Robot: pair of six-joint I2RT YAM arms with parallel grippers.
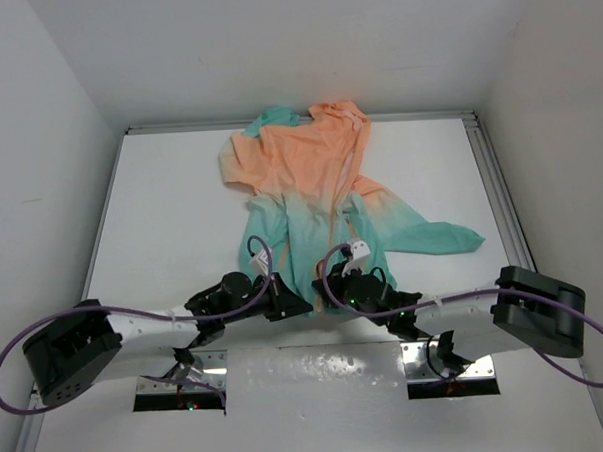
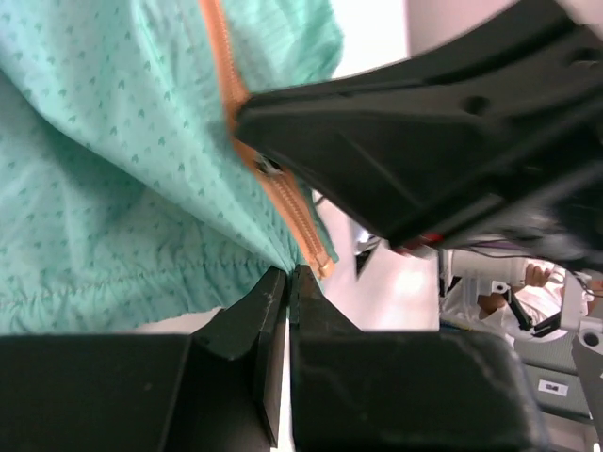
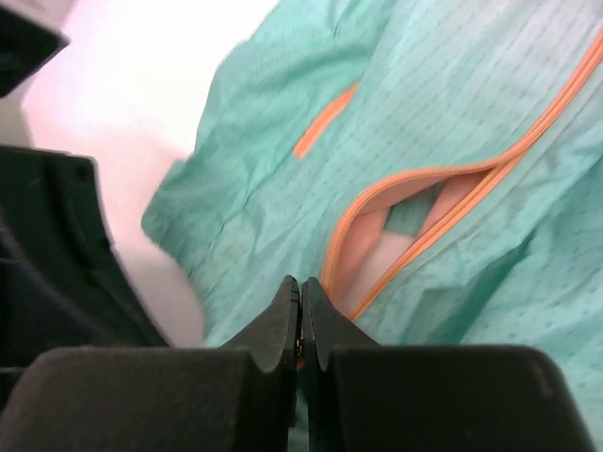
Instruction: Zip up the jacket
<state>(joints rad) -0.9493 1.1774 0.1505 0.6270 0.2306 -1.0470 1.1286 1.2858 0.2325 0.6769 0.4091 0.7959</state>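
Both grip the jacket near its bottom edge, fully closed: left gripper, right gripper; zipper runs directly away from both.

Jacket peach-orange fading teal; zipper orange.

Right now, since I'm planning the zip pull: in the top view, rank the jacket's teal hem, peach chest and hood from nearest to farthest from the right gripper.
1. The teal hem: near side, pinched in the shut jaws of the left gripper.
2. The peach chest: mid-table, beyond the hem.
3. The hood: at the far edge.
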